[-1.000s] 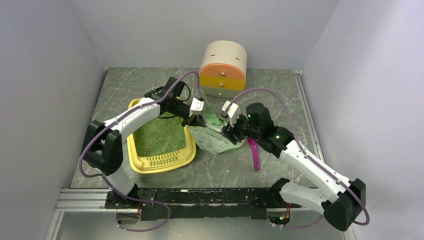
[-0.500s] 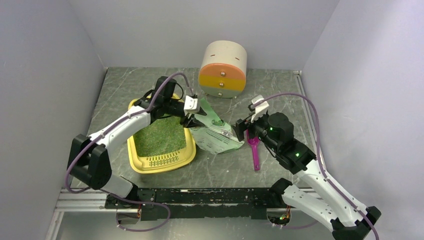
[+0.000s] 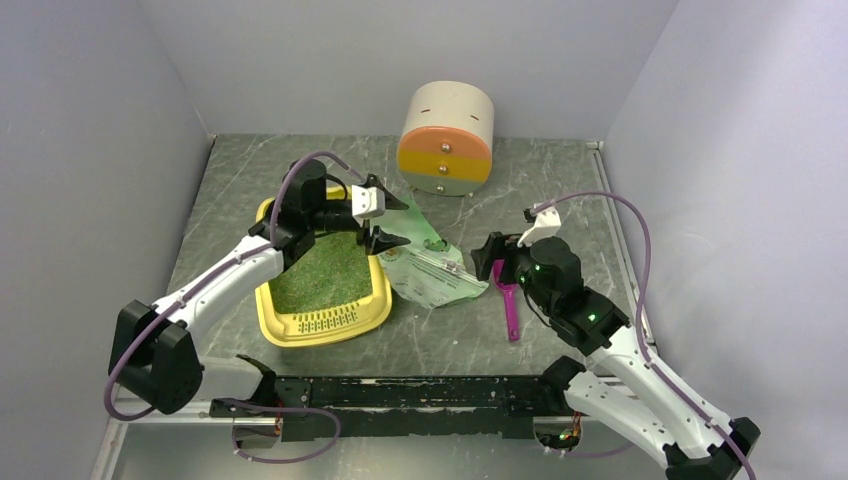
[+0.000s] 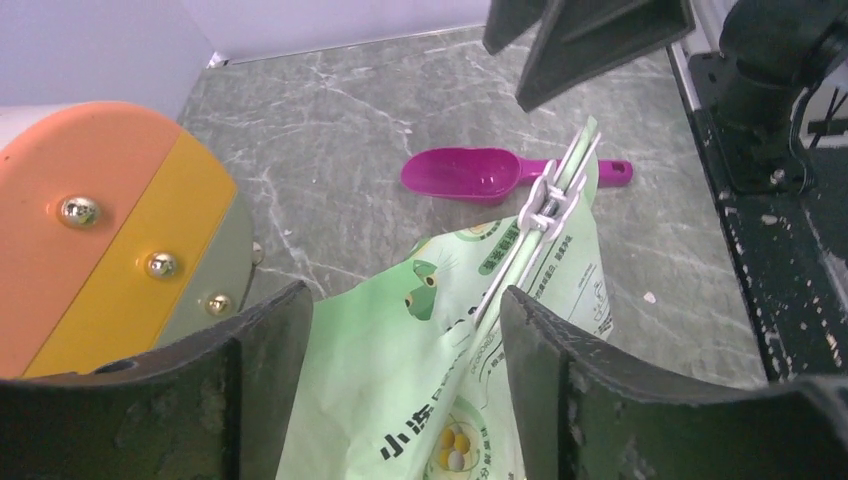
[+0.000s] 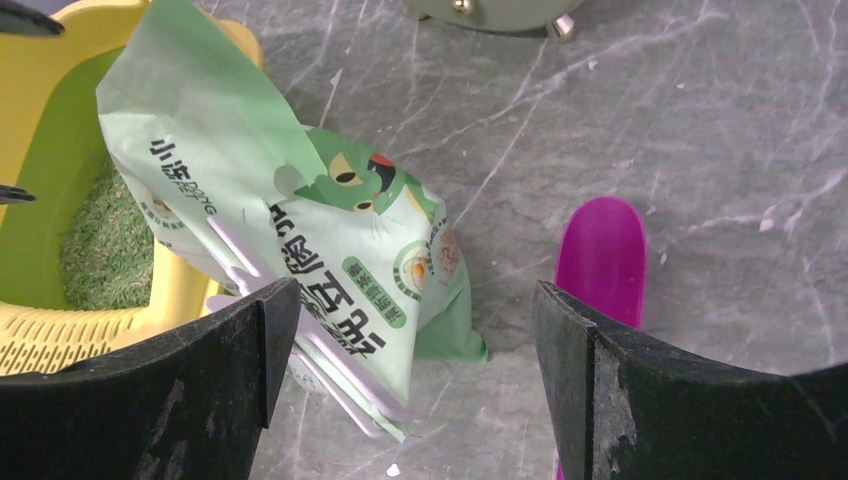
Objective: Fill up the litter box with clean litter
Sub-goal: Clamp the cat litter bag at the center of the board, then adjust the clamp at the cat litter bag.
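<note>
Top view, box: the litter box (image 3: pixel 268 305) lies on the table (image 3: pixel 560 190), left of centre and under my left arm. Its long axis runs far to near, with the grille end toward my bases.
Top view, fill: clean litter (image 3: pixel 325 268) covers its floor.
Top view, grippers: my left gripper (image 3: pixel 385 221) is spread wide by the box's far right corner, at the top edge of the bag (image 3: pixel 430 272), and grips nothing. My right gripper (image 3: pixel 487 262) is also spread and empty, between the bag and the scoop (image 3: pixel 511 305).
Top view only: the box's whole outline.
Left wrist: the left gripper (image 4: pixel 400 310) frames the bag's (image 4: pixel 440 400) printed face. The scoop (image 4: pixel 465 172) is beyond it and the drawer cabinet (image 4: pixel 110 220) is at left. The box is out of sight.
Right wrist: the bag (image 5: pixel 300 230) leans over the box's (image 5: pixel 172 290) right rim. Litter (image 5: pixel 100 250) and a corner of the grille show. The scoop's (image 5: pixel 600 260) bowl is beside my right finger.
</note>
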`<state>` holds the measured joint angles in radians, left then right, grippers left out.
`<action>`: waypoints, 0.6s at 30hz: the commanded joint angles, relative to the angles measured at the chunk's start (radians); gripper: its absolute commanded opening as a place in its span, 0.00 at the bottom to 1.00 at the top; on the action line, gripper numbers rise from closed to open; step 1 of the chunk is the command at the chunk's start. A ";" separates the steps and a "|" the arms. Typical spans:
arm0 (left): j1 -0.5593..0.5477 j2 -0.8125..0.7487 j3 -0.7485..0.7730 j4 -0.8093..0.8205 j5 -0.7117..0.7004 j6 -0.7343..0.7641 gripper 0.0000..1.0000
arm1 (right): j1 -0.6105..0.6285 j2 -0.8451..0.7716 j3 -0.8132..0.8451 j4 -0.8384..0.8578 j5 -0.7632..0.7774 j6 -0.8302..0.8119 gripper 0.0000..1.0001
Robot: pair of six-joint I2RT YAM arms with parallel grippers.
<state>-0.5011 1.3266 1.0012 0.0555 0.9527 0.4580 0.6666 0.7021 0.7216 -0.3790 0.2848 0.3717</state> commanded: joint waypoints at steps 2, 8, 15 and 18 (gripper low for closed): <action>0.012 -0.058 -0.052 0.163 -0.096 -0.127 0.95 | -0.003 -0.065 -0.042 0.029 -0.033 0.031 0.88; 0.015 -0.115 -0.117 0.272 -0.265 -0.258 0.97 | -0.003 -0.111 -0.076 0.144 -0.266 -0.097 0.85; 0.017 -0.167 -0.128 0.218 -0.505 -0.365 0.97 | -0.002 0.002 -0.065 0.263 -0.572 -0.284 0.80; 0.019 -0.184 -0.118 0.168 -0.541 -0.362 0.97 | 0.008 0.086 -0.025 0.226 -0.609 -0.399 0.80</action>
<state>-0.4934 1.1721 0.8684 0.2569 0.5354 0.1413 0.6678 0.7113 0.6533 -0.1688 -0.1864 0.1474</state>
